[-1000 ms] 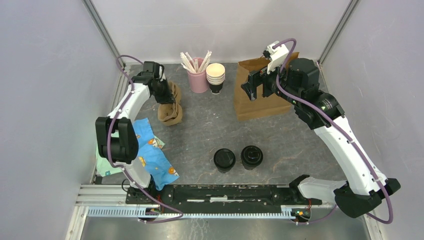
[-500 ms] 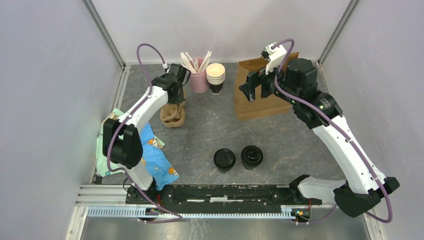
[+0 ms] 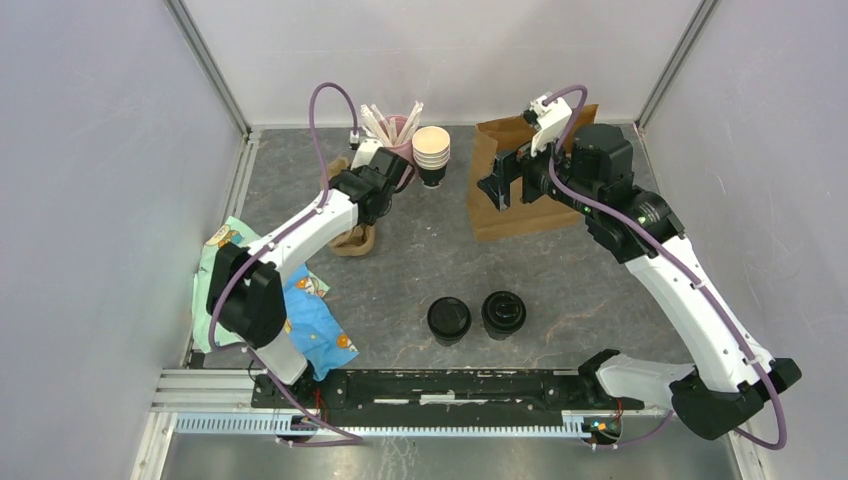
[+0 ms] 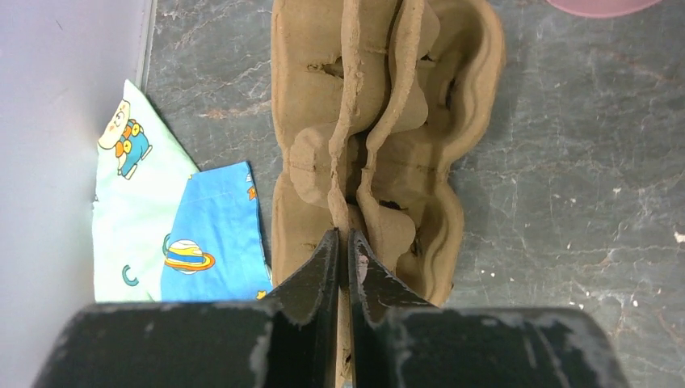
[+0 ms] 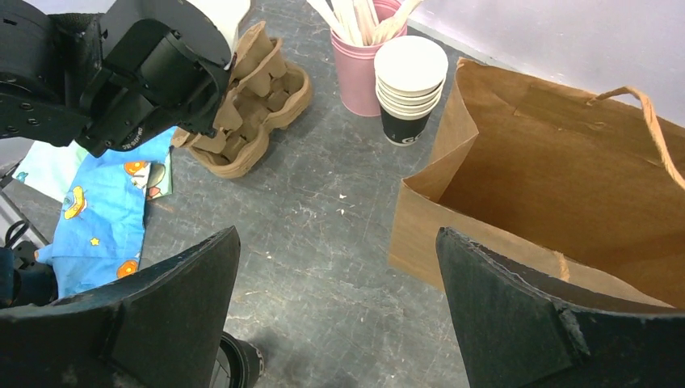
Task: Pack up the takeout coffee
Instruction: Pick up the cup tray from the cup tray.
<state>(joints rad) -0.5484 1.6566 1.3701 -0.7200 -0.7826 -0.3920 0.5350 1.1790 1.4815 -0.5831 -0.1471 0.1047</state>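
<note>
The takeout coffee (image 3: 449,320), a small black cup with a black lid, stands at the front middle of the table. Its edge also shows at the bottom of the right wrist view (image 5: 237,365). My left gripper (image 4: 342,234) is shut on the middle rib of a brown pulp cup carrier (image 4: 380,121). In the top view it (image 3: 362,200) holds the carrier (image 3: 352,238) tilted, lower end on the table. My right gripper (image 5: 336,232) is open and empty, hovering by the left rim of the open brown bag (image 5: 565,186), far from the coffee. In the top view it (image 3: 500,185) is over the bag's (image 3: 530,205) left side.
A second black round-lidded thing (image 3: 503,314) stands right of the coffee. A pink cup of stirrers (image 3: 397,160) and a stack of cream-rimmed cups (image 3: 431,155) stand at the back. A blue and green cloth (image 3: 300,310) lies front left. Walls close in on three sides.
My left arm has swung right from the back-left corner toward the pink cup, dragging the carrier slightly right and forward. My right gripper has barely moved.
</note>
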